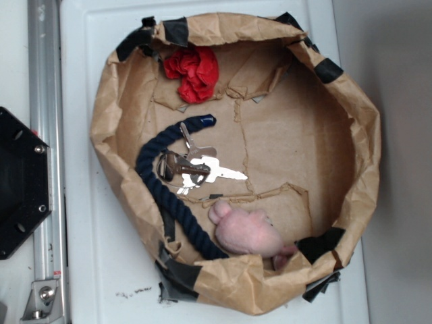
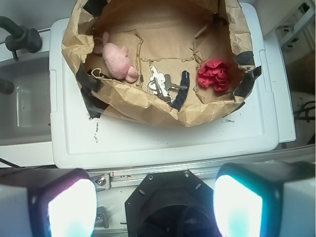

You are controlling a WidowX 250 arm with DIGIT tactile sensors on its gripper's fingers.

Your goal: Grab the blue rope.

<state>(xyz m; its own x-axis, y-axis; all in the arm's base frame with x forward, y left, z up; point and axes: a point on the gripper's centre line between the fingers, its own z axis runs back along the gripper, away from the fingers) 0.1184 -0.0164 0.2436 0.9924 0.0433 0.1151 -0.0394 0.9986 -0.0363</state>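
In the wrist view the gripper fills the bottom edge, its two glowing fingertips spread wide apart with nothing between them, hovering over the black hexagonal base and well short of the white lid. On that lid sits a crumpled brown paper basket, its rolled rim patched with black tape. Inside it, along the wall nearest the robot, lies the blue rope: thick, dark navy, twisted strands, bent in a deep hook. Its long axis runs roughly along that wall (from the glossy taped end near the red cloth to the other end tucked beside the toy). A bunch of metal keys rests against the rope's inner curve. The pink plush toy, soft and rounded, touches the rope's far end. The ruffled red cloth lies near the right-hand rim.
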